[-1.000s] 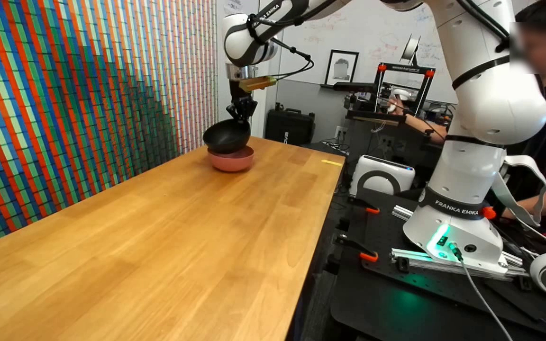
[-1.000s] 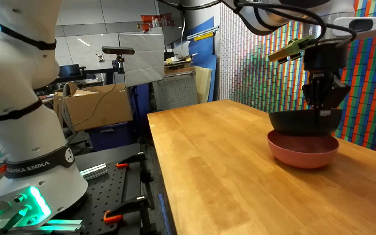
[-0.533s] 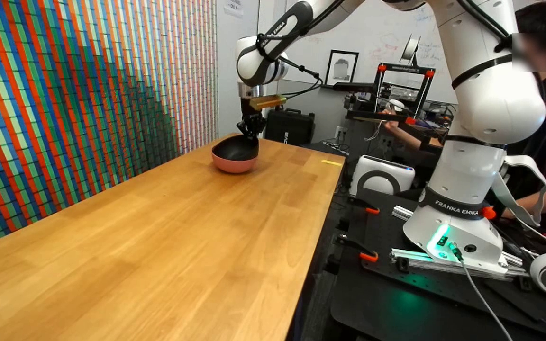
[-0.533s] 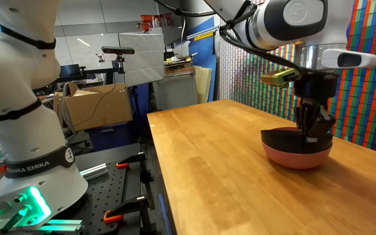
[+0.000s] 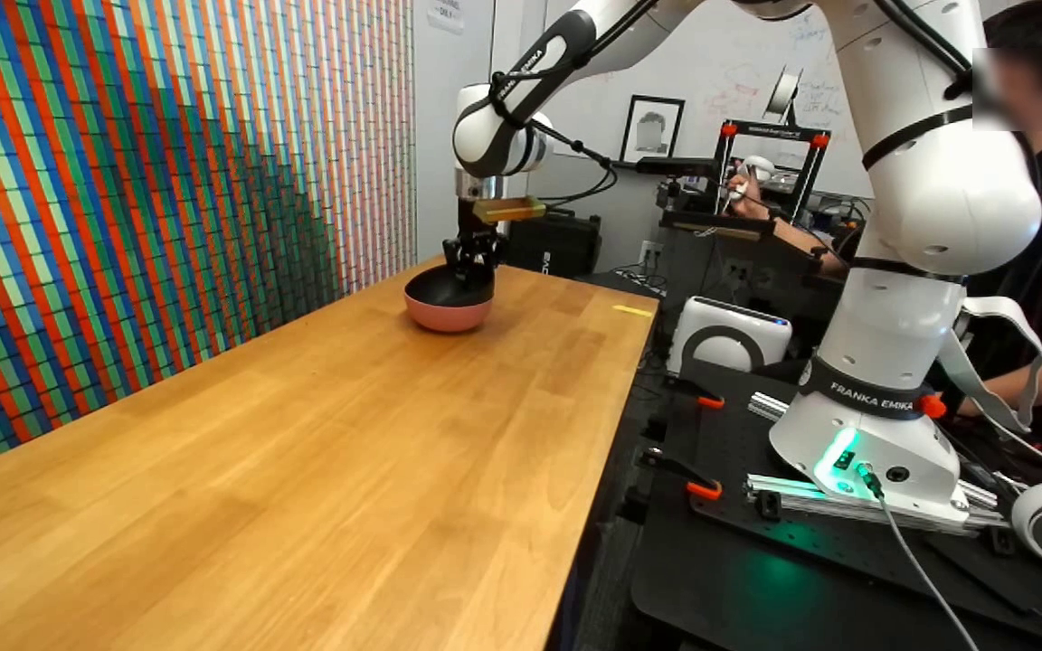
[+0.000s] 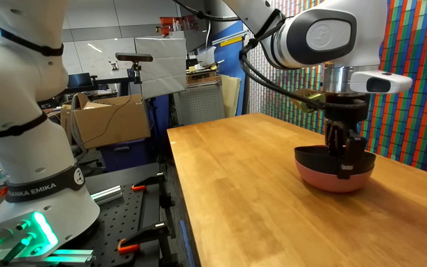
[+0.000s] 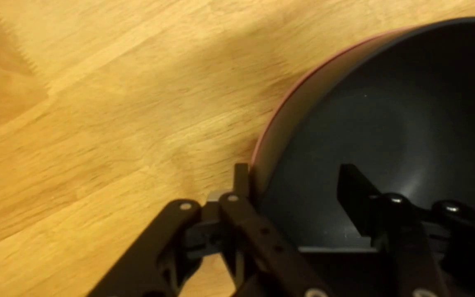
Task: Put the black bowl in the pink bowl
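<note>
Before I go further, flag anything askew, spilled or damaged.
Mildly odd: the black bowl looks slightly off-centre inside the pink bowl. In the wrist view, the gap between their rims narrows toward the top right, though camera angle may exaggerate it. No spill or damage shows.

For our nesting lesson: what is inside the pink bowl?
The black bowl sits inside the pink bowl. In the wrist view, a strip of pink inner wall shows; the bottom beneath is covered.

Bounded by a red, green and blue gridded wall [image 5: 168, 181]; furnished with a long light-brown wooden table [image 6: 235, 193].
</note>
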Robot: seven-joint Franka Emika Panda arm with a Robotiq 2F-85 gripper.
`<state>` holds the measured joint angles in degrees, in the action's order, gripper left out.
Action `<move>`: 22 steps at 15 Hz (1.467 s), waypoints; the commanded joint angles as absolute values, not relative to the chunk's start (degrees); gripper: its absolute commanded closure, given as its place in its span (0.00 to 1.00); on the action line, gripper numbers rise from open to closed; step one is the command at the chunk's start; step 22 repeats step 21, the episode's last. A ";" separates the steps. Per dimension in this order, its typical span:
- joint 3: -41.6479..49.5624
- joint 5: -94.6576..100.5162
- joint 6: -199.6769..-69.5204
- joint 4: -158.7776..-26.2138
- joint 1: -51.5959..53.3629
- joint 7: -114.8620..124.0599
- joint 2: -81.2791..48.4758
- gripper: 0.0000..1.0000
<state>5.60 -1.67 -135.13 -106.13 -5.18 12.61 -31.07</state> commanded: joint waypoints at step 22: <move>0.15 3.94 -103.88 -99.51 -2.30 -13.41 -12.04 0.00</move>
